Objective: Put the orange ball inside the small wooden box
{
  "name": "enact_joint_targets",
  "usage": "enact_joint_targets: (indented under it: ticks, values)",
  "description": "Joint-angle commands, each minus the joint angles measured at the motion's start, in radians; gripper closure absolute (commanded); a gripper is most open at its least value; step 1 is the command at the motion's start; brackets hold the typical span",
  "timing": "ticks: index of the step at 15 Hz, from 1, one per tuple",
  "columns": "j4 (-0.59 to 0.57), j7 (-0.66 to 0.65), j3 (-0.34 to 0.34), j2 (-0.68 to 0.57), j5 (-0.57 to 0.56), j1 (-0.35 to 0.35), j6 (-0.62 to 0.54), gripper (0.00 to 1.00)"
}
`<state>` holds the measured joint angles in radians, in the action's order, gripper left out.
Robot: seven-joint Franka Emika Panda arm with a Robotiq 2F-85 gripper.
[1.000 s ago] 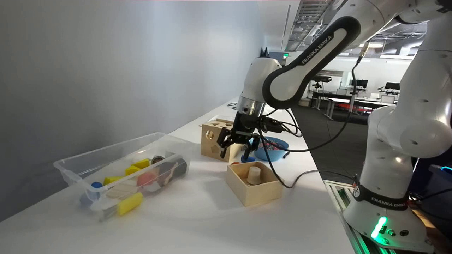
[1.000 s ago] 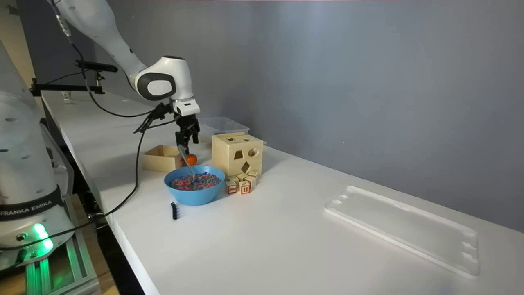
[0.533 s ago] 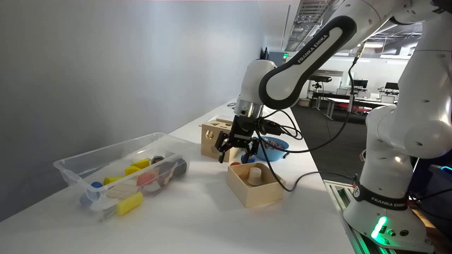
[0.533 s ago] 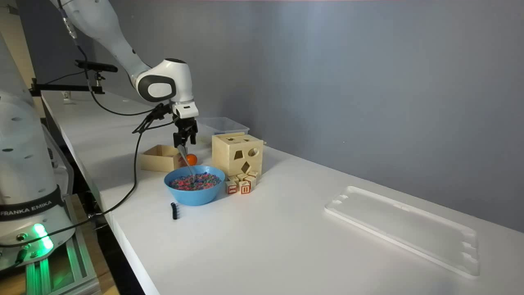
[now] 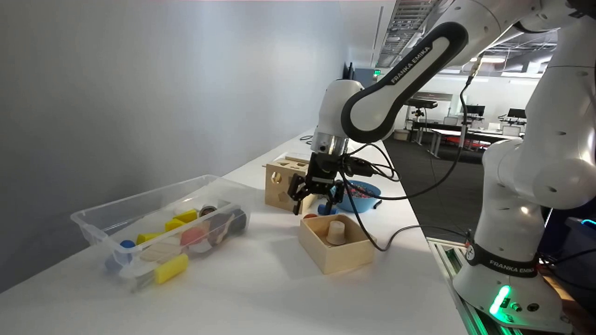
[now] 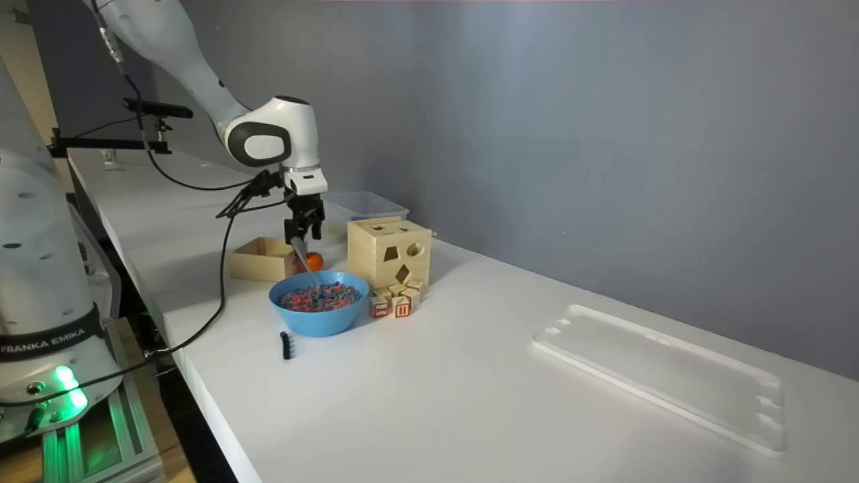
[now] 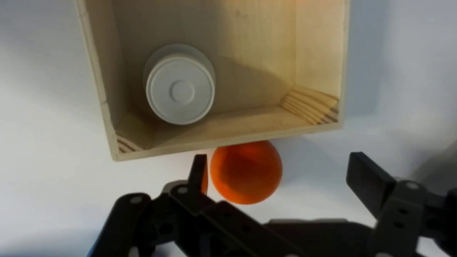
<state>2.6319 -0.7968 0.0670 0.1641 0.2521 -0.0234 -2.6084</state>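
Round orange ball [image 7: 246,173] just outside low, pale wooden box [image 7: 250,43], its opening upward.
I have the black gripper [image 5: 312,208] spread wide, empty.

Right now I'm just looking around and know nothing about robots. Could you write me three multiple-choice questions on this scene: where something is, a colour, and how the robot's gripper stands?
1. Where is the orange ball?
A) In the clear plastic bin
B) On the table, beside the small wooden box
C) Inside the shape-hole cube

2. What colour is the bowl?
A) Yellow
B) Red
C) Blue

3. How does the gripper stand?
A) Open
B) Shut on the ball
C) Shut on nothing

Right letters:
1: B, as the wrist view shows the ball outside the box, against the white table.
2: C, as its outside is blue in both exterior views.
3: A, as its fingers stand wide apart in the wrist view.
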Motion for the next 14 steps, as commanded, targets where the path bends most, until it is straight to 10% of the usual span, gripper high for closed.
enact_joint_targets:
  ticks: [1, 14]
  values:
    - [0.002, -0.007, -0.002, -0.008, -0.026, -0.001, 0.029, 0.00]
    - [0.015, -0.062, 0.007, -0.051, -0.194, -0.025, -0.055, 0.00]
